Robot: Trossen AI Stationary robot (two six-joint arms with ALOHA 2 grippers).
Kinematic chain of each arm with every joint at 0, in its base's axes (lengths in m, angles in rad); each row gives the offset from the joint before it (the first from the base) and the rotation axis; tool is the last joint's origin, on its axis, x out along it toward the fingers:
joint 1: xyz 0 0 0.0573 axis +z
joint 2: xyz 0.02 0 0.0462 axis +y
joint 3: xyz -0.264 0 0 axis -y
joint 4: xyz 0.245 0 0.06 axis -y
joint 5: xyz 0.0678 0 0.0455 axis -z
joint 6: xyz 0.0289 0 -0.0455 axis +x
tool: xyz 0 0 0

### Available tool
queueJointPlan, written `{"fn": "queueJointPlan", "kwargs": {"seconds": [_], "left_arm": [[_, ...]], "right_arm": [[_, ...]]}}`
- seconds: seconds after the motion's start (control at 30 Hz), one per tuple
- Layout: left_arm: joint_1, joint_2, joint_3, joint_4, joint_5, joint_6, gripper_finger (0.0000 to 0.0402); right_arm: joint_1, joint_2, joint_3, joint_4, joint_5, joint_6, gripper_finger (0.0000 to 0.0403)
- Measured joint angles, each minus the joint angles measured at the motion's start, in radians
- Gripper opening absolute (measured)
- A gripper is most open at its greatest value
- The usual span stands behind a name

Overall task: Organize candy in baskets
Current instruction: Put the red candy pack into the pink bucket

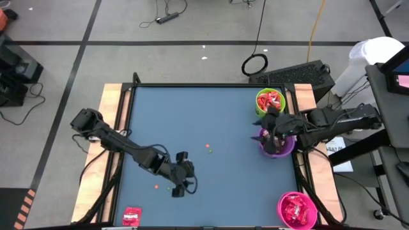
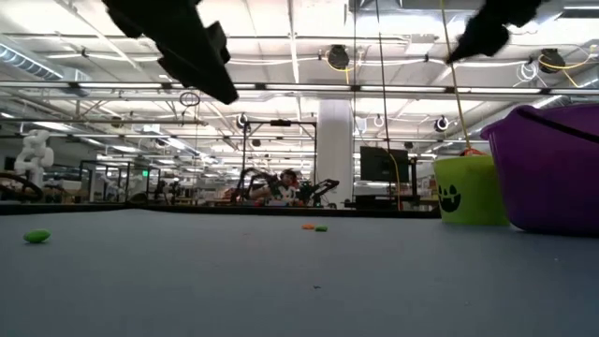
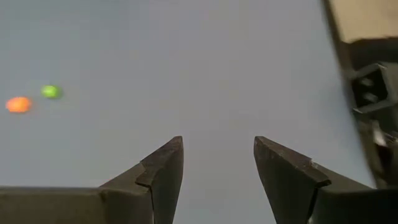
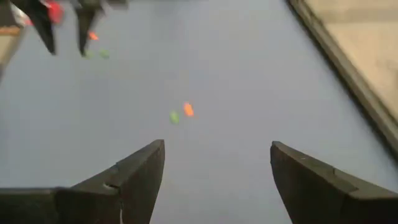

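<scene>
My right gripper (image 1: 267,130) hangs over the purple basket (image 1: 278,144), fingers spread wide, holding nothing. Left gripper (image 1: 181,186) is open too, empty, over the open table, well away from the red candy (image 1: 131,215) at the front edge.

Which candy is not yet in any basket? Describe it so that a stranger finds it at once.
Start at the blue table and go to its near edge, at the corner on the left arm's side. There one red candy pack lies flat. It is alone; all other red candy sits inside the pink basket or the green basket.
</scene>
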Motion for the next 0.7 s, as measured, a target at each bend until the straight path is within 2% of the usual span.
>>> {"fn": "queueJointPlan", "kwargs": {"seconds": [0.1,0.2,0.3,0.47,0.7], "left_arm": [[-0.042,0.0,0.0,-0.021,0.045,-0.045,0.0203],[-0.091,0.0,0.0,-0.108,0.094,-0.19,0.0203],[-0.15,0.0,0.0,-0.2,0.136,-0.384,0.0203],[-0.279,0.002,0.0,-0.339,0.23,-0.809,0.0203],[-0.444,0.003,0.0,-0.334,0.257,-1.134,0.0203]], "right_arm": [[0.006,0.008,-0.036,0.173,-0.026,-0.102,0.0279],[0.006,0.028,-0.053,0.246,-0.047,-0.148,0.0279],[0.005,0.06,-0.059,0.274,-0.046,-0.177,0.0279],[0.004,0.135,-0.061,0.32,-0.043,-0.223,0.0279],[0.003,0.235,-0.061,0.399,-0.043,-0.298,0.0279]]}}
